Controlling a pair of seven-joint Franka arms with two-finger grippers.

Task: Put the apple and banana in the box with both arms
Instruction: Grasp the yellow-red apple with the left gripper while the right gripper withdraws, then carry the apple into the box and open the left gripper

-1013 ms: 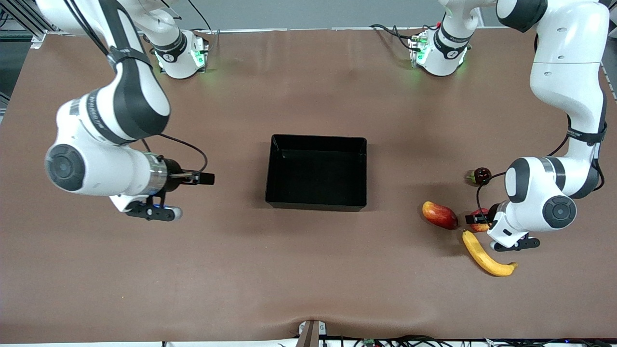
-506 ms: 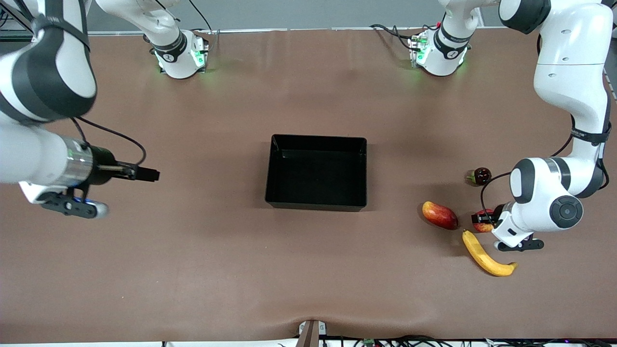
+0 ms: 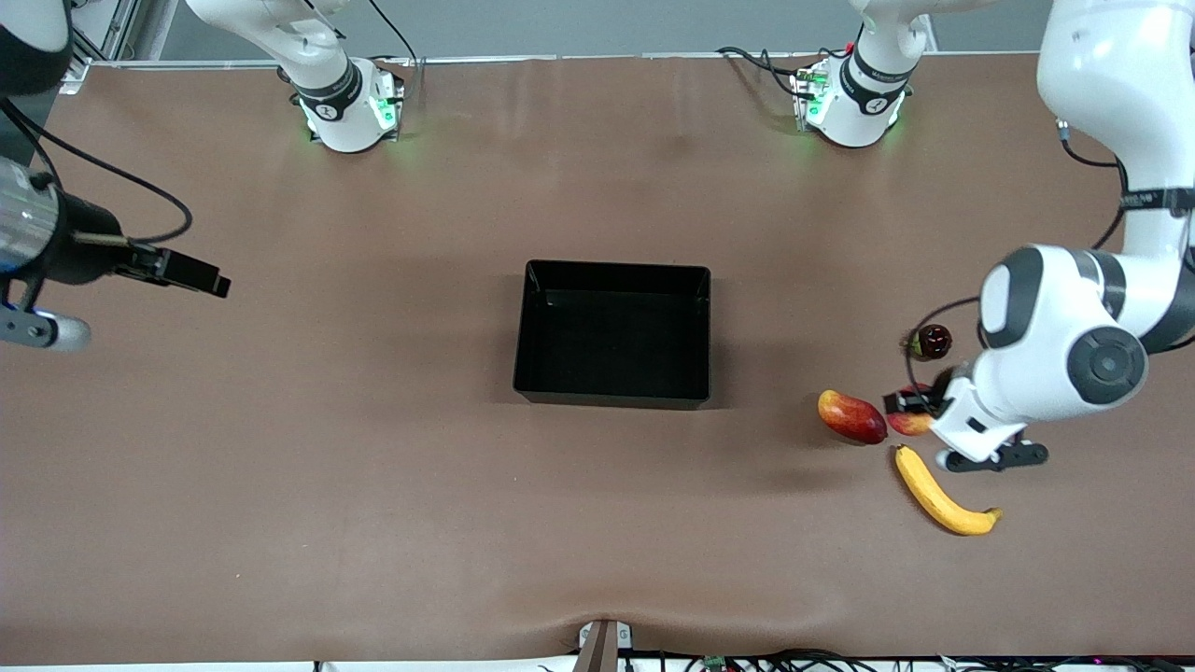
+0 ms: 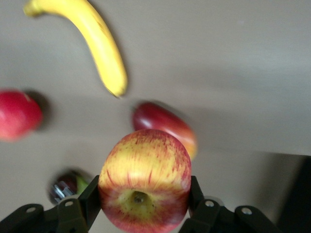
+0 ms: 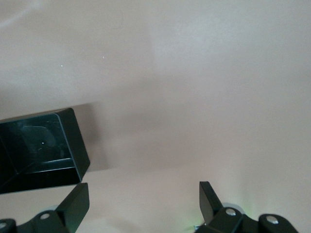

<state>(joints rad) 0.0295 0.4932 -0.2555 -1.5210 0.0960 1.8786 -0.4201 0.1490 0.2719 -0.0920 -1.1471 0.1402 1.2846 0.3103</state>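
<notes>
The banana [image 3: 943, 493] lies nearest the front camera, flat on the brown counter [image 3: 373, 485] toward the left arm's end, with its darker tip close to the other fruit. Just farther from the camera lies a long red and yellow mango [image 3: 850, 416], also on the counter.

Right beside the mango and above the counter, the left end effector [image 3: 907, 406] is closed on the apple [image 3: 910, 420]. In the left wrist view the apple [image 4: 145, 179] sits between the two dark fingers [image 4: 90, 199], pressed on both sides, with its yellowish dimple turned toward the camera. Under it in that view show the mango [image 4: 167, 126], the banana [image 4: 99, 46], a plain red round fruit [image 4: 17, 114] and a small dark fruit [image 4: 65, 184]. The apple hangs clear of the counter and is not in the box.

A little farther from the camera than the mango, the small dark fruit [image 3: 932, 342] rests on the counter.

The black box [image 3: 613, 333] stands in the middle of the counter, open at the top, with nothing in it.

The right end effector [image 3: 191, 275] hangs over the counter at the right arm's end, well apart from the box. In the right wrist view its fingers [image 5: 77, 201] are spread wide and hold nothing, and one corner of the box [image 5: 41, 155] shows.
</notes>
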